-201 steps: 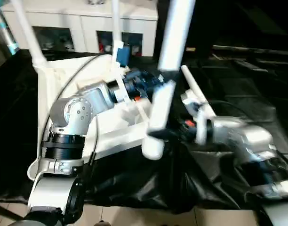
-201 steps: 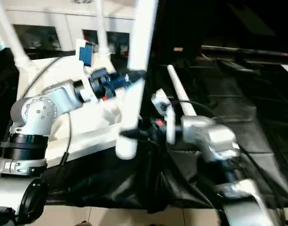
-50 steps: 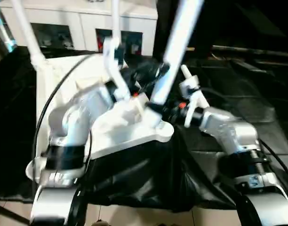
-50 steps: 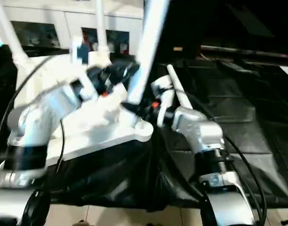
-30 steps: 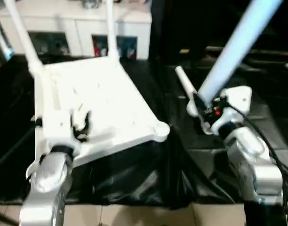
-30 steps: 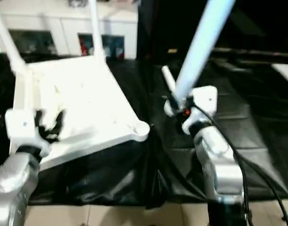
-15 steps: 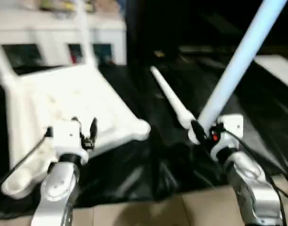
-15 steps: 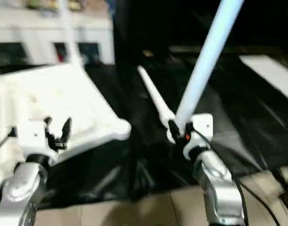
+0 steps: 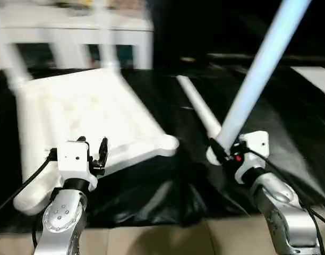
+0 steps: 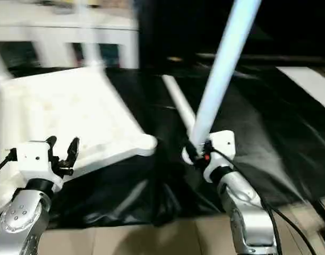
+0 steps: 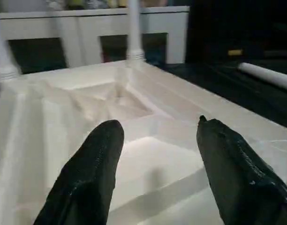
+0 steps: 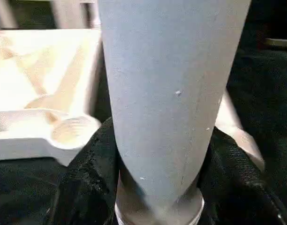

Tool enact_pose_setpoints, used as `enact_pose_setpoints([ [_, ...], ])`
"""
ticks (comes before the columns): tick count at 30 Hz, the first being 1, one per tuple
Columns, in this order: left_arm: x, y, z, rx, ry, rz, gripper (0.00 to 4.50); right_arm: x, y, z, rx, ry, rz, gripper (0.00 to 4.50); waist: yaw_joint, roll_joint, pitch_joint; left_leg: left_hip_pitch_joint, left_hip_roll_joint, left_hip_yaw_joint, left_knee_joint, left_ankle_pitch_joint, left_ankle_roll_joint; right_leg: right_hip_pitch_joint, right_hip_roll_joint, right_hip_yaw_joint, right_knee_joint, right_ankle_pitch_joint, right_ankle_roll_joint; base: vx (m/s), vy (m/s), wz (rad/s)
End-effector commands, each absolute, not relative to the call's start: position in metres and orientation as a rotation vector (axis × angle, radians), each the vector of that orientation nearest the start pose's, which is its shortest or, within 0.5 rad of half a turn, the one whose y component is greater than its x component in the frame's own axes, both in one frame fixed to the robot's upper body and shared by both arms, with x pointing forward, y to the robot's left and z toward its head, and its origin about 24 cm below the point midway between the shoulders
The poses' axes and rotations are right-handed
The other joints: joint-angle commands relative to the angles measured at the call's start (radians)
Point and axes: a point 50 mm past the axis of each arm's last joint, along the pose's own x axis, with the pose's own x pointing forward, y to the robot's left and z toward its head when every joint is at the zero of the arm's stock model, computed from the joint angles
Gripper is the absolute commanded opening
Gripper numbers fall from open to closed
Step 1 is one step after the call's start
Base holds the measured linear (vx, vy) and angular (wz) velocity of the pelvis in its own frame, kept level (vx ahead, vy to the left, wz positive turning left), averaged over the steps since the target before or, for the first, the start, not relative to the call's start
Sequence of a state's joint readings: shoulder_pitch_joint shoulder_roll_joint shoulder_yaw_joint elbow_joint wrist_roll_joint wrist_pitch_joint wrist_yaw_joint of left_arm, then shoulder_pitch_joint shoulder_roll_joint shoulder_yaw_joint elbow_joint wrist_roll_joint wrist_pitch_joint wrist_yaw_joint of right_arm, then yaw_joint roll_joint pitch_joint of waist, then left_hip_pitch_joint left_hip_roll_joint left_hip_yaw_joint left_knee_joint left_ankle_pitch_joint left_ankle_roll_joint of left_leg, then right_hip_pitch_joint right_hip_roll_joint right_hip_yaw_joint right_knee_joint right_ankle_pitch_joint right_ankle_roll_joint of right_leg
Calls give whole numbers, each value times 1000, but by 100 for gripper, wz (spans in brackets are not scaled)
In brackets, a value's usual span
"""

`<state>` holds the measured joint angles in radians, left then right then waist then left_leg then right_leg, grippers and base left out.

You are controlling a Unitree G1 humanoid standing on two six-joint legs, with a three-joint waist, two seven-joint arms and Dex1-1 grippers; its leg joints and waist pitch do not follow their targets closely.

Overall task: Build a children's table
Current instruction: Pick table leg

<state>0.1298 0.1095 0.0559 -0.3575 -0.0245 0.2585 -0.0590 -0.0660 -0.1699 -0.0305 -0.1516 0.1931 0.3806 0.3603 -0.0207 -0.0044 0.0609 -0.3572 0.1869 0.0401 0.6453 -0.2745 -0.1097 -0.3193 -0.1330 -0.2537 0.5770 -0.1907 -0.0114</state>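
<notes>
On the black-draped tabletop [image 9: 152,202], left half: children's table [image 9: 93,117] lies upside down, underside ribs facing up, one rounded corner tilted toward the near right.
Empty corner socket [image 12: 71,131]: round, threaded, nothing in it; sits at the near right corner of the top, just left of the held leg's lower end.
Fitted legs [image 9: 107,40]: two white legs stand up from the far corner sockets, blurred; their upper ends run out of frame.
Near left corner [image 9: 30,199]: rounded, hangs at the tabletop's near edge; whether its socket is filled cannot be told.
Loose leg [image 9: 197,109]: lies flat on the black sheet, right of the top, running from far left to near right; its near end lies close by the right gripper.
Right gripper [image 9: 224,150]: black fingers clamped on either side of the held leg [image 9: 258,79] near its thick lower end; leg rises steeply, leaning to the far right, top out of frame.
Left gripper [image 9: 92,150]: fingers [image 11: 92,173] spread apart, nothing between them; hovers over the near edge of the upturned top, pointing across it.
Far background: white cabinet [image 11: 92,28] with dark glass-fronted compartments; contents too blurred to tell.
</notes>
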Motion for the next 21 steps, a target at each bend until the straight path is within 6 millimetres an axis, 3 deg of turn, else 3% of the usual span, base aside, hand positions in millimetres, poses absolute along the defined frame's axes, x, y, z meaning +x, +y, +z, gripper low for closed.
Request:
enact_pose_setpoints([
  [1,225,176,76,88,14,-11,291,261,-161,71,28,115,389,193,4,14,-18,-51,-13,27,-112,-564,0,72,-48,14,-77,-887,22,38,-65,67],
  [2,225,175,76,86,15,-13,291,262,-161,71,28,115,390,193,29,26,-27,-121,-9,32,-169,-615,8,144,-4,73,74,-733,-2,38,-65,67],
  [3,225,173,75,83,19,-19,291,263,-162,71,27,116,390,193,38,-10,-28,-77,-10,42,-139,-550,34,85,-11,131,62,-724,-18,50,-108,88],
  [4,225,173,75,81,22,-22,291,263,-162,71,26,116,391,193,41,-49,-14,25,-40,55,-7,-435,25,-26,-75,114,-100,-1001,-9,72,-150,105],
  [5,225,172,74,80,23,-24,291,263,-162,71,24,116,392,193,23,-59,6,97,-63,73,158,-173,64,-98,-146,95,-186,-1205,-91,72,-150,105],
  [6,226,172,74,79,24,-26,291,263,-163,71,23,116,391,193,42,-45,-10,-4,-5,57,114,-151,106,62,-191,136,-142,-1098,-80,173,-52,70],
  [7,226,171,74,77,24,-29,291,263,-163,71,20,117,392,193,66,-26,-24,-11,18,57,63,-159,124,104,-180,139,-122,-967,-82,185,51,70],
  [8,226,170,74,77,25,-33,291,263,-164,71,18,117,391,193,72,-4,-36,48,14,41,-37,-187,170,56,-51,79,-57,-632,-100,185,51,70],
  [9,226,170,74,78,25,-34,291,264,-164,71,17,117,390,193,35,23,-59,113,29,-37,-84,-145,288,17,34,65,23,-335,-112,88,-9,95],
  [10,227,169,73,78,28,-36,291,264,-165,72,29,110,374,193,12,25,-62,138,36,-70,-89,-115,374,-8,51,76,49,-267,-104,133,-23,74],
  [11,227,169,73,80,31,-38,291,265,-166,72,41,111,360,193,12,13,-69,233,125,-78,-83,-19,374,-105,35,140,116,-196,-77,133,-23,74],
  [12,228,169,72,81,33,-39,291,265,-166,73,42,111,355,193,8,8,-53,197,135,-70,-98,16,400,-108,28,161,135,-163,-46,172,-11,32],
  [13,229,169,72,83,36,-40,291,266,-168,73,43,110,344,193,16,-33,-60,181,78,-31,-88,137,451,-124,-5,214,91,-29,-57,148,-43,2],
  [14,229,169,72,82,36,-41,291,267,-168,74,41,108,341,193,24,-58,-60,136,12,22,-58,141,416,-83,-23,243,33,49,-78,148,-43,2],
  [15,230,168,71,78,43,-48,291,267,-169,75,37,103,334,193,59,-84,-70,51,-101,73,18,73,365,32,-66,352,-12,31,-173,187,-43,15],
  [16,231,168,71,76,42,-55,291,268,-170,75,35,100,324,193,84,-90,-60,33,-78,61,35,29,308,53,-117,394,-45,32,-241,162,-39,20],
  [17,232,169,71,72,38,-54,291,269,-171,75,38,99,314,193,88,-99,-76,5,-65,48,49,65,253,80,-114,406,-22,145,-282,162,-39,20],
  [18,234,170,72,64,32,-52,291,269,-173,76,45,100,302,193,94,-98,-85,-24,-56,37,26,194,155,103,-73,377,33,544,-308,99,-34,14],
  [19,237,171,72,53,29,-46,291,270,-174,76,56,102,291,193,91,-78,-82,-21,-36,44,-28,308,107,71,-5,335,67,867,-272,8,-14,20],
  [20,238,171,72,50,28,-45,291,270,-174,77,62,102,287,193,82,-46,-86,9,-21,57,-41,427,108,28,58,298,82,880,-220,8,-14,20],
  [21,241,171,73,49,24,-46,291,270,-174,78,72,101,285,193,64,-39,-81,15,3,54,-47,437,99,11,62,285,73,676,-208,0,0,0],
])
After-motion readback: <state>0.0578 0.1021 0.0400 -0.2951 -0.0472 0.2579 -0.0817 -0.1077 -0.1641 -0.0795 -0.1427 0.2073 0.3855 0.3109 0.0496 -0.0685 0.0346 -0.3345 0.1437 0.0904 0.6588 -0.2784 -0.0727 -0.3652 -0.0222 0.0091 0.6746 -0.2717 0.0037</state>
